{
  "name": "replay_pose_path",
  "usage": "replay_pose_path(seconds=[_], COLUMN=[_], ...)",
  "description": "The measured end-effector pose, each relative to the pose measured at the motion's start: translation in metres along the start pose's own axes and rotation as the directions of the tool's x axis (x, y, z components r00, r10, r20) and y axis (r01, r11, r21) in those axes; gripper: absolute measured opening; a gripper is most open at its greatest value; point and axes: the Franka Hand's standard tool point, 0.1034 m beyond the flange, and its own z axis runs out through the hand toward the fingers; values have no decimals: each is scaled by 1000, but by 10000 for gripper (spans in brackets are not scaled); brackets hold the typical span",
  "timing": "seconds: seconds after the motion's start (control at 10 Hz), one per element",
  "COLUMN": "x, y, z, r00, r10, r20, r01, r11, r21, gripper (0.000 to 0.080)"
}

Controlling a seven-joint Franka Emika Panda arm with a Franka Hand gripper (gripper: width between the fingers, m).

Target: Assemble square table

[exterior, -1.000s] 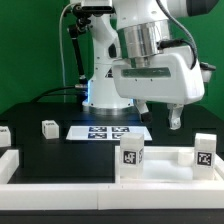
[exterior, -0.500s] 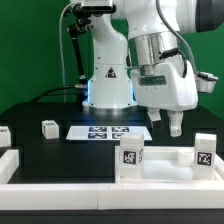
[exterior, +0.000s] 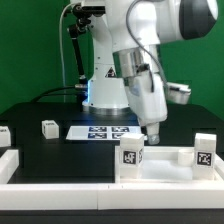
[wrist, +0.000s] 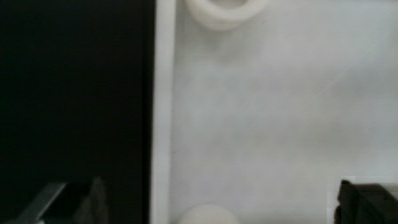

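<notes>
- Exterior view: the white table top [exterior: 165,165] lies at the front, toward the exterior view's right. A left upright leg [exterior: 131,155] and a right upright leg [exterior: 205,153], both tagged, stand on it. A loose leg [exterior: 48,128] sits well apart. The gripper [exterior: 155,133] hangs just above the top.
- Wrist view: the table top [wrist: 285,110] shows a raised rim and round holes. The fingertips [wrist: 365,200] are spread wide, holding nothing.

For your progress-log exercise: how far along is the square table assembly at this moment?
Done: two legs stand upright on the tabletop, apparently fitted; the wrist view shows the tabletop with other holes empty. In hand: nothing; the open end effector hangs above the tabletop. Left: gripping and fitting the other legs, such as the loose leg.
</notes>
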Motion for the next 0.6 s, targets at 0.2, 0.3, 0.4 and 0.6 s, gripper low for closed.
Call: replay_pose_path(seconds=[0.2, 0.3, 0.4, 0.6], x=[-5, -15, -21, -21], y=[6, 8, 11, 11], z=[21, 26, 28, 28], r00=[999, 1000, 1000, 1000], r10=[5, 4, -8, -10], r20=[-31, -28, -17, -17], r01=[-5, -4, 7, 9], r11=[1000, 1000, 999, 999], r21=[-5, -15, -33, -33], gripper=[649, 649, 649, 524])
